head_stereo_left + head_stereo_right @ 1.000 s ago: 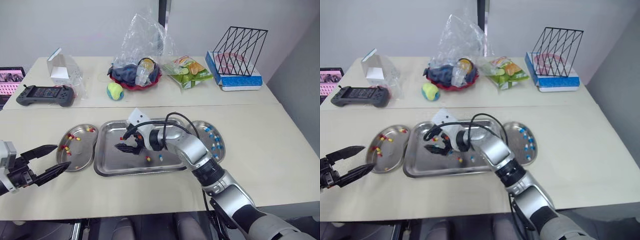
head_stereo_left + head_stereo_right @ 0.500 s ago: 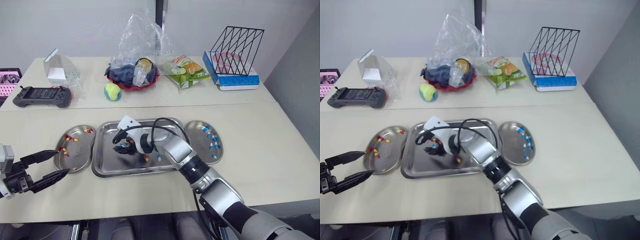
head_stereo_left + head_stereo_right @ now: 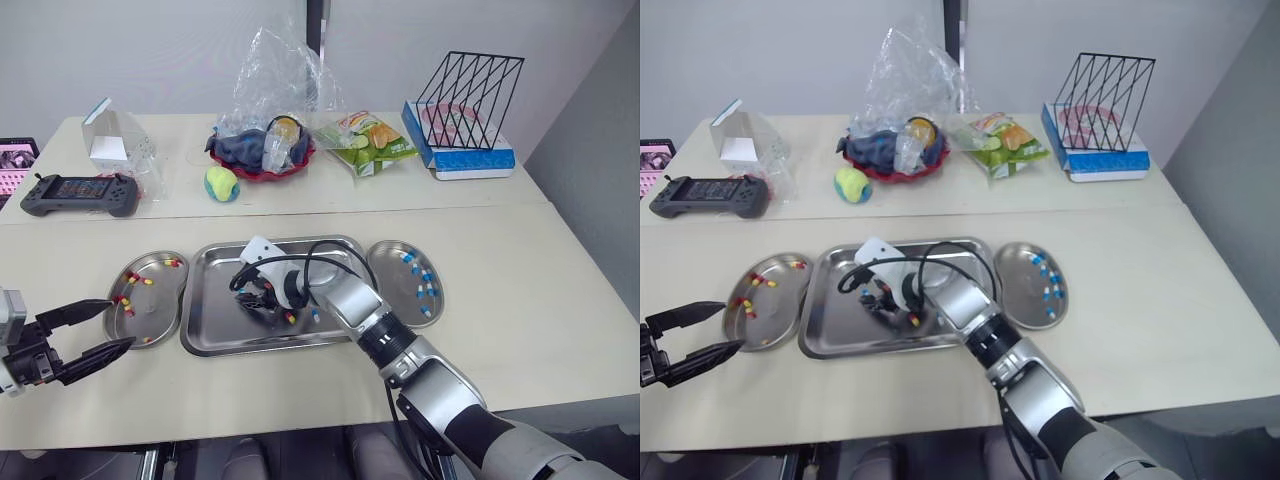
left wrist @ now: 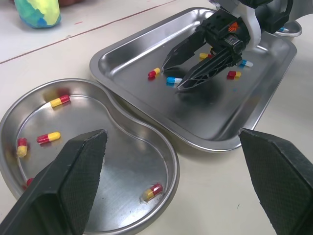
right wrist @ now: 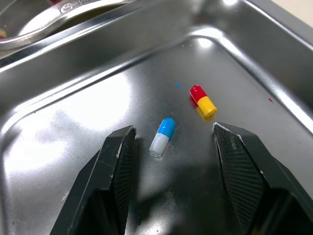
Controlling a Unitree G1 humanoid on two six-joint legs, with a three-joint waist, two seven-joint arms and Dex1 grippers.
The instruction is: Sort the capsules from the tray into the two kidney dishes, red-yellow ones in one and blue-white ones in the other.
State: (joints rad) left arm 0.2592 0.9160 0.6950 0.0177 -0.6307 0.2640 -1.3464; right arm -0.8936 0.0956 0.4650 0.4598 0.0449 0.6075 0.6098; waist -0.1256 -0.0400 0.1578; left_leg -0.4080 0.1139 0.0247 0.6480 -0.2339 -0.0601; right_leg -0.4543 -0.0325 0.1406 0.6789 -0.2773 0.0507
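Since the earlier frame, the right tool (image 5: pixel 171 132) has been lowered toward the floor of the tray (image 3: pixel 212 310). Its fingers are spread and nothing is gripped. A blue-white capsule (image 5: pixel 162 137) lies between them, nearer one finger, and a red-yellow capsule (image 5: pixel 203 102) lies just ahead of the tips. If closure is made off-centre, the blue-white capsule may be flicked across the smooth steel, or the red-yellow capsule pinched with it. The left tool (image 3: pixel 118 322) is spread and empty, near the left kidney dish (image 3: pixel 150 305).
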